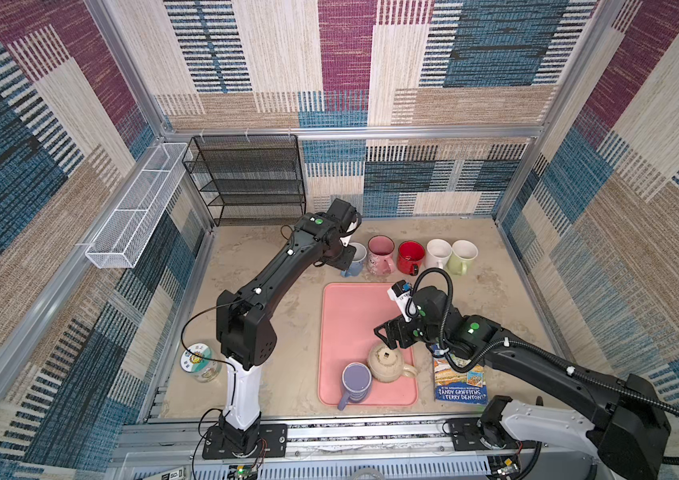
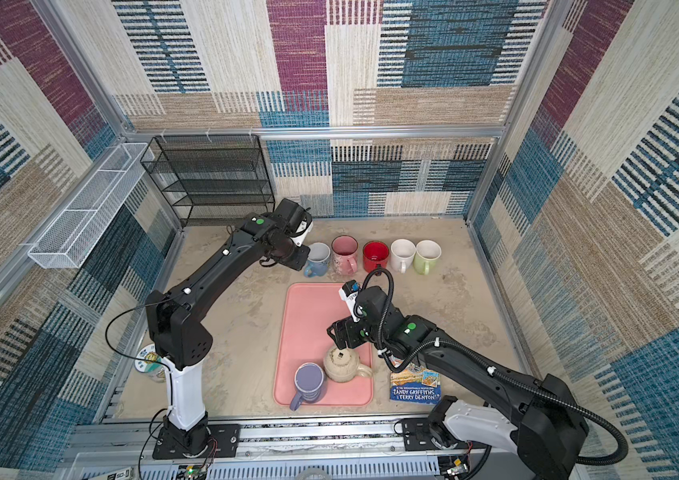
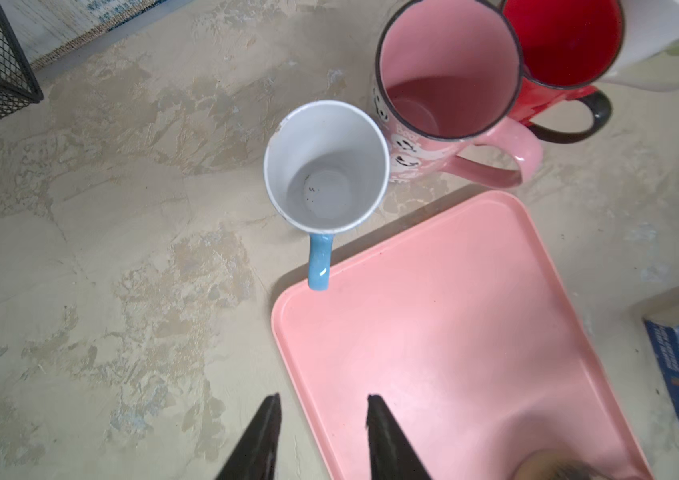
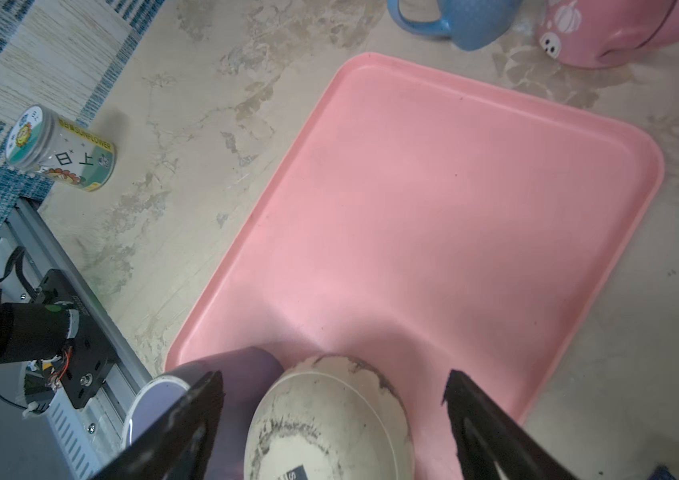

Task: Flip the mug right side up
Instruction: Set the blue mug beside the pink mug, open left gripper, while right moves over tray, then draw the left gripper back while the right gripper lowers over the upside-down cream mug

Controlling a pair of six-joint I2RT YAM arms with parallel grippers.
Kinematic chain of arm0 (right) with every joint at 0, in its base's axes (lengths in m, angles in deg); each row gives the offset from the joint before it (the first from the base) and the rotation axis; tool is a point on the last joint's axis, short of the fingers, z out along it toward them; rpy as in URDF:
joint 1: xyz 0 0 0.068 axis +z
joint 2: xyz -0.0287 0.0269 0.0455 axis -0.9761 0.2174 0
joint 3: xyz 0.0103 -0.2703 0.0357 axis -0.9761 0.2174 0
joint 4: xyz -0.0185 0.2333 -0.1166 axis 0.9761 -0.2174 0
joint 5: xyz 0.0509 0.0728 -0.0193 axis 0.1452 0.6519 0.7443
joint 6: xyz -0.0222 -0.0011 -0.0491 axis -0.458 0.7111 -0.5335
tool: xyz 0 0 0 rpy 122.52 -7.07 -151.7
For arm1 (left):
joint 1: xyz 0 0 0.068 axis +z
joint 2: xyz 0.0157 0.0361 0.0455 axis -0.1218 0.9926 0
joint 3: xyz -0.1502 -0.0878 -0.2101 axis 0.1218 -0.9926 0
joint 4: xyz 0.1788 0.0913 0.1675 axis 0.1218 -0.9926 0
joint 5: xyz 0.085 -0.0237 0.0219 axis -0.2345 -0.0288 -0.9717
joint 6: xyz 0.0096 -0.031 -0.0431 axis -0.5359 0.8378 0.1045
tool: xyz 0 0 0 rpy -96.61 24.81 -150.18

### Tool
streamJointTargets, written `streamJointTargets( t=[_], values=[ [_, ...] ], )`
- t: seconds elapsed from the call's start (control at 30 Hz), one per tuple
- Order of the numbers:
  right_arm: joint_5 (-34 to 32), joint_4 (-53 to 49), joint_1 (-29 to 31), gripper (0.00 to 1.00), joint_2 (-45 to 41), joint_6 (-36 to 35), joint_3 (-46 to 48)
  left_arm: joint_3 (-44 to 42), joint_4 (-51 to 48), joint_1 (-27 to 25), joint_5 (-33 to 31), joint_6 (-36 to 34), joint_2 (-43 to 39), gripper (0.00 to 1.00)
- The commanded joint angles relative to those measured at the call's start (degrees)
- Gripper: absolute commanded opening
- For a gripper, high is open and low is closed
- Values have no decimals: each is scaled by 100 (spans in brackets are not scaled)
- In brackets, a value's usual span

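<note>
A beige mug (image 1: 385, 359) (image 2: 342, 361) stands upside down at the near end of the pink tray (image 1: 346, 316), base up with a small sticker on it, handle pointing right. My right gripper (image 4: 333, 376) (image 1: 383, 332) hovers just above it, open, one finger on each side of the mug's base (image 4: 329, 424) and not touching it. A purple mug (image 1: 356, 380) stands against the beige one. My left gripper (image 3: 323, 399) is open and empty at the tray's far left corner, a little short of an upright blue mug (image 3: 325, 166) (image 1: 356, 259).
Pink (image 1: 380, 253), red (image 1: 410, 255), white (image 1: 438, 252) and green (image 1: 463, 255) mugs stand upright in a row behind the tray. A book (image 1: 460, 384) lies right of it, under my right arm. A jar (image 1: 200, 361) sits near left; a black mesh rack (image 1: 246, 178) stands at the back.
</note>
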Motion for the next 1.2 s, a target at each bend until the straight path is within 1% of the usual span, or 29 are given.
streamJointTargets(
  t=[0.0, 0.07, 0.13, 0.23, 0.33, 0.53, 0.87, 1.17],
  values=[
    [-423, -389, 211, 88, -107, 388, 57, -552, 378, -60, 109, 94, -520, 40],
    [-494, -523, 362, 91, -164, 504, 107, -889, 477, -108, 159, 166, -836, 40],
    [-627, -701, 546, 92, -186, 612, 161, -1297, 573, -141, 241, 236, -1182, 40],
    [-650, -754, 775, 93, -254, 817, 303, -1796, 609, -193, 320, 267, -1633, 41],
    [-687, -805, 993, 95, -182, 972, 326, -2193, 649, -238, 329, 292, -2029, 41],
    [-886, -951, 1383, 95, 64, 1200, 290, -2832, 692, -275, 355, 329, -2789, 42],
    [-852, -857, 1496, 93, 116, 1591, 543, -3461, 711, -273, 275, 276, -3796, 42],
    [-1019, -607, 1501, 91, 539, 1686, 496, -3965, 718, -271, 329, 275, -4145, 42]
  ],
)
